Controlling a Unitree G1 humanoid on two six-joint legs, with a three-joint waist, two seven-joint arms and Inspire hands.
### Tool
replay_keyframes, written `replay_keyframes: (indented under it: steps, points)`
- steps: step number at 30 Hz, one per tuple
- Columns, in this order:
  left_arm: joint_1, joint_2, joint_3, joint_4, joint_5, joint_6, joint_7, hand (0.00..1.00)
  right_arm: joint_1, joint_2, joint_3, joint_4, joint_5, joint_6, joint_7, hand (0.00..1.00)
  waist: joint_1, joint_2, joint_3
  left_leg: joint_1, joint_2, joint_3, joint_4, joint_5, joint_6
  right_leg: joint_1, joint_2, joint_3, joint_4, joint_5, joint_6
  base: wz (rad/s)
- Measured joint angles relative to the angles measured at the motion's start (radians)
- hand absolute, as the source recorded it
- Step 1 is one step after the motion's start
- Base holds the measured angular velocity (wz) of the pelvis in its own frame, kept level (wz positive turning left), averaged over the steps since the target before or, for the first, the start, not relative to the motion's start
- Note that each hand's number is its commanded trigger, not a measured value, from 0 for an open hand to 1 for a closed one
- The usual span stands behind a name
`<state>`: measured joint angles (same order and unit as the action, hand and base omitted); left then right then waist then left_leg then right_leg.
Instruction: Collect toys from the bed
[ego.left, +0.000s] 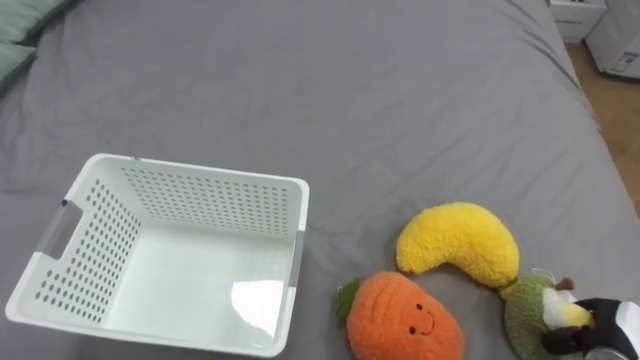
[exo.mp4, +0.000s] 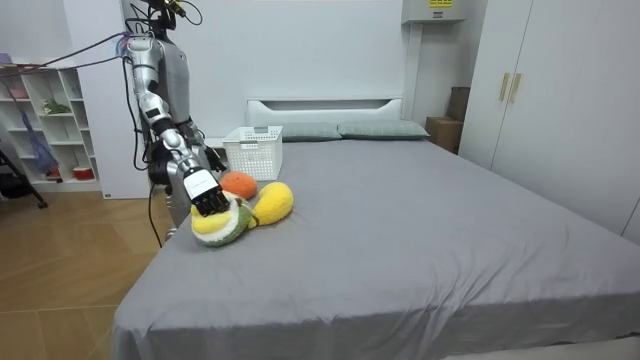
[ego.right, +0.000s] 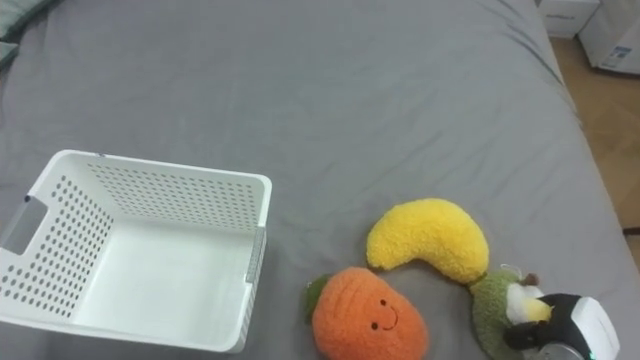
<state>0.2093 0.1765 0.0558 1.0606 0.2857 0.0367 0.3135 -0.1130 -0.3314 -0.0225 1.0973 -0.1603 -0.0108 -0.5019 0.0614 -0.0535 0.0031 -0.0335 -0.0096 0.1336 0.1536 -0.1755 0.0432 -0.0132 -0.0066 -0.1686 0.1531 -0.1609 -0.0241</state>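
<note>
A white perforated basket (ego.left: 220, 205) stands empty on the grey bed (ego.left: 380, 100) at the left. To its right lie an orange carrot-like plush (ego.left: 405, 320) and a yellow banana-shaped plush (ego.left: 460, 245), touching each other. At the lower right corner a green and yellow plush (ego.left: 525, 315) rests on the bed near its edge. My right hand (ego.left: 600, 320) lies on that toy, dark fingers curled over its yellow part. In the room view the same hand (exo.mp4: 205, 188) sits on top of the green plush (exo.mp4: 225, 225), and I stand at the bed's side.
Pillows (ego.left: 15, 40) lie at the bed's head, at the far left. The bed's edge runs down the right, with wooden floor (ego.left: 620, 140) and white furniture (ego.left: 610, 30) beyond it. Shelves (exo.mp4: 50, 120) stand behind me.
</note>
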Motion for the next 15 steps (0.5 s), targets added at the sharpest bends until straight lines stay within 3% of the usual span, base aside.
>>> replay_keyframes:
  steps: [9,15]
  points:
    - [-0.001,0.001,0.005,-0.003,0.005,0.006,0.01,0.0,0.0,0.0,-0.018,-0.036,0.005,0.001,0.003,1.0,-0.002,-0.005,-0.0008,0.002,-0.001,0.001,-0.001,0.001,0.0,-0.002,-0.001,0.003,0.0,0.0,0.0,0.0]
    - [0.016,0.001,0.02,-0.036,0.001,0.008,0.009,0.0,0.003,0.0,-0.048,-0.193,0.033,0.002,0.024,1.0,-0.026,-0.01,0.0026,0.025,-0.001,0.003,-0.003,0.002,0.0,0.018,0.0,0.009,-0.001,0.0,0.0,0.0]
